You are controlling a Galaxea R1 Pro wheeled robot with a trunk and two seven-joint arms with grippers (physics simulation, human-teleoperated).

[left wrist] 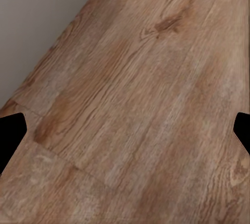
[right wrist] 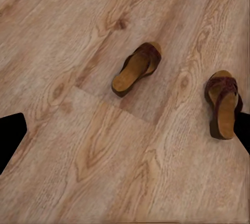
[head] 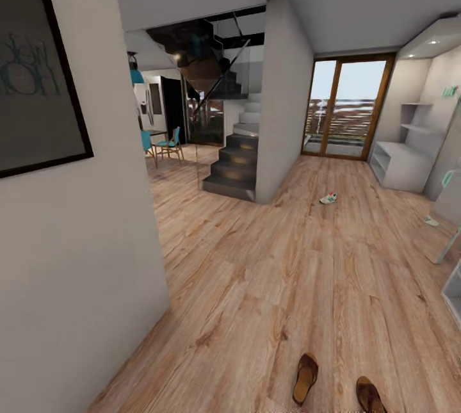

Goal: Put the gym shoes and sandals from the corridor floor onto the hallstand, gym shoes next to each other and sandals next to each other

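Two sandals (head: 305, 377) (head: 370, 395) lie apart on the floor (head: 256, 272), well short of the hallstand (head: 400, 163); one gym shoe (head: 328, 198) lies nearer it. No writing is legible. Left claw (left wrist: 125, 130) gapes over bare planks and right claw (right wrist: 125, 135) over the sandals, both holding nothing.

right sandal (head: 371, 395) cut off by edge, far gym shoe (head: 328, 198) tiny

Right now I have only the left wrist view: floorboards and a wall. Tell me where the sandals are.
Observer: One sandal lies on the corridor floor in the right wrist view, with the other sandal close by, not touching it.
Operator: Now give me the gym shoes.
Observer: One gym shoe lies on the floor far ahead in the head view, near the glass door.
Operator: Point out the rack.
Observer: The hallstand stands at the far right, beside that door.
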